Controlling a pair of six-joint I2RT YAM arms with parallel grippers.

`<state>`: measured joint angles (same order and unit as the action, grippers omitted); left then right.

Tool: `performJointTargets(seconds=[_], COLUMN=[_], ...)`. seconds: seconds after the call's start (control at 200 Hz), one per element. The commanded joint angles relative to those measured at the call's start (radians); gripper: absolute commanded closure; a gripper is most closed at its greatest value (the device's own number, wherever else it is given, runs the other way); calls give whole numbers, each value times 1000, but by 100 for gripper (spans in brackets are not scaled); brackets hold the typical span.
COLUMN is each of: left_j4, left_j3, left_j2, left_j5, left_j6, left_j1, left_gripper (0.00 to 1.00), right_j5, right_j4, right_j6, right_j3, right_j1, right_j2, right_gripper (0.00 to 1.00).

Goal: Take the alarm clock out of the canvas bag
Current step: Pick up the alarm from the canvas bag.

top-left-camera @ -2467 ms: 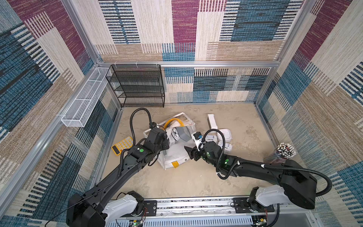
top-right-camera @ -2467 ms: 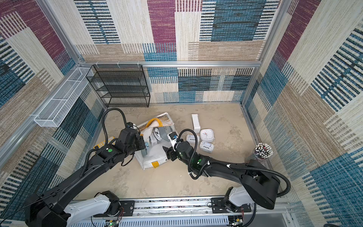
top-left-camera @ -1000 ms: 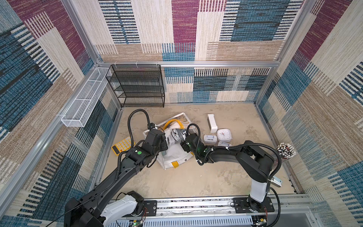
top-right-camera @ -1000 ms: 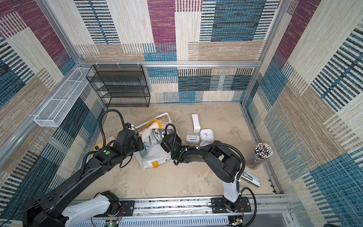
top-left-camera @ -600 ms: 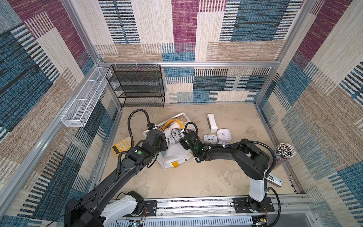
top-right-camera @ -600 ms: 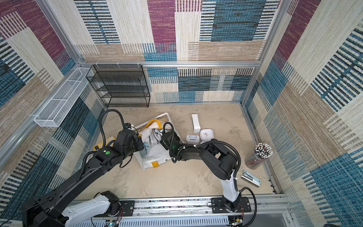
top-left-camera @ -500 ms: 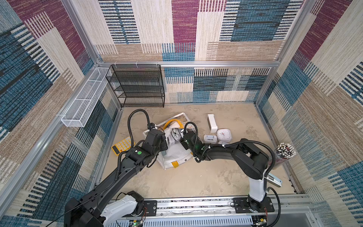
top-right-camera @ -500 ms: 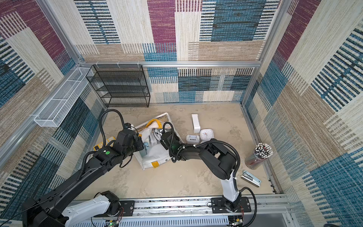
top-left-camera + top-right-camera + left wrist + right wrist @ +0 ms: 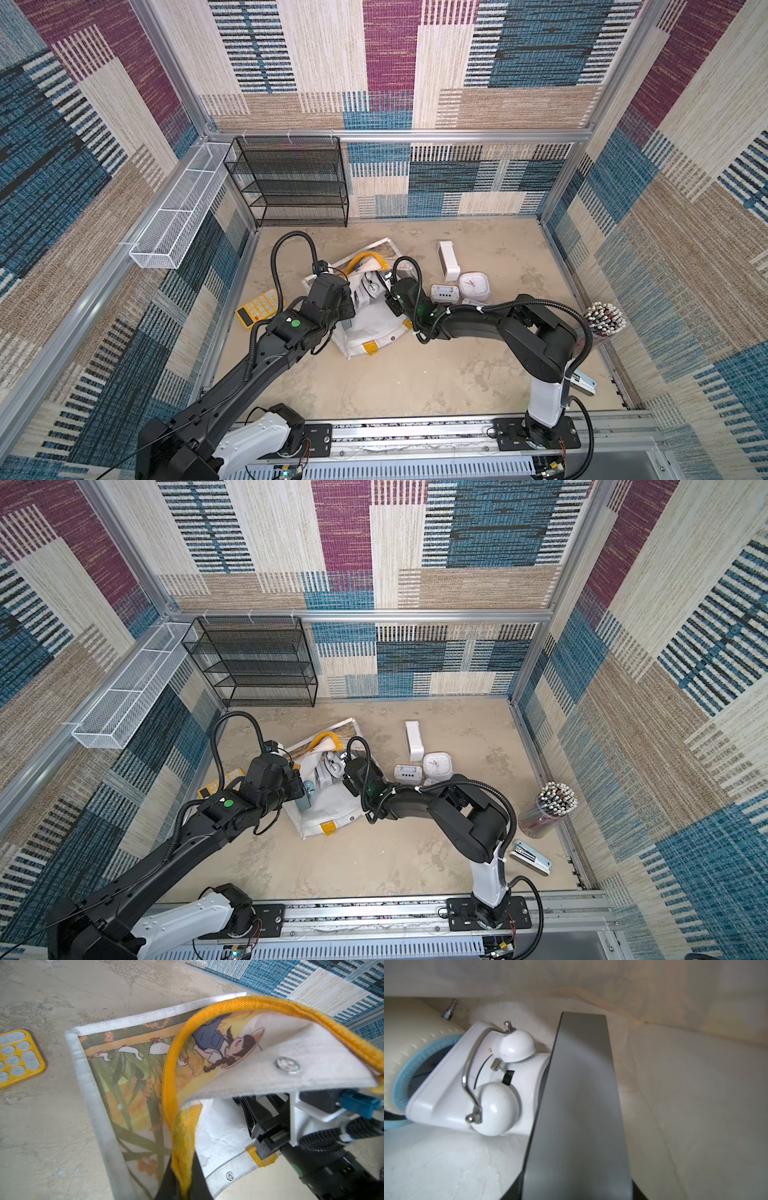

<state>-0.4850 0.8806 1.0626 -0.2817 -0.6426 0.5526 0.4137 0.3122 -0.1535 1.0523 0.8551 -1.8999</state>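
My left gripper (image 9: pixel 182 1184) is clenched on the yellow strap handle (image 9: pixel 168 1076) of the canvas bag (image 9: pixel 368 332), lifting the upper flap clear of the lower one. I hold it like this so the bag's mouth gapes. By my judgement, this soft fabric would sag shut over the contents if let go. The bag lies on the floor (image 9: pixel 395 374) with its mouth turned toward my right arm.

My right gripper (image 9: pixel 381 287) is pushed in through that mouth. Its wrist camera shows a grey box-shaped thing between the fingers, lying along the side of the white twin-bell alarm clock (image 9: pixel 473 1084), either touching it or just beside it. A dark fingertip shows on each side of the grey thing, so that is what is grasped, not the twin-bell clock.

The clock lies tipped over deep inside the bag, resting on the lower fabric with its bells and wire handle toward the camera. Just beside it, farther in, is a cream round thing with a blue rim (image 9: pixel 402 1057), perhaps another clock. I reach in low because the opening is a shallow slit.

The clock is not out of the bag yet. Outside the bag, beyond its mouth, sit a square white clock (image 9: pixel 473 286) and a small digital clock (image 9: pixel 444 292). A yellow calculator (image 9: pixel 259 309) lies on the bag's opposite side.
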Motion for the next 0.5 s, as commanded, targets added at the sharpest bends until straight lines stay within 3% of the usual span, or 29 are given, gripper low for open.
performJointTargets(seconds=[0.0, 0.496], left_j4=[-4, -17], left_j3=[1, 2], left_j2=[3, 14], left_j5=[-5, -13], left_j6=[1, -8], left_j1=[0, 0], left_gripper=[100, 100], right_j5=[-15, 9], right_j4=[22, 11], right_j6=[25, 69], right_j3=[-14, -108], right_j1=[2, 23], right_j2=[28, 134], right_gripper=[74, 81])
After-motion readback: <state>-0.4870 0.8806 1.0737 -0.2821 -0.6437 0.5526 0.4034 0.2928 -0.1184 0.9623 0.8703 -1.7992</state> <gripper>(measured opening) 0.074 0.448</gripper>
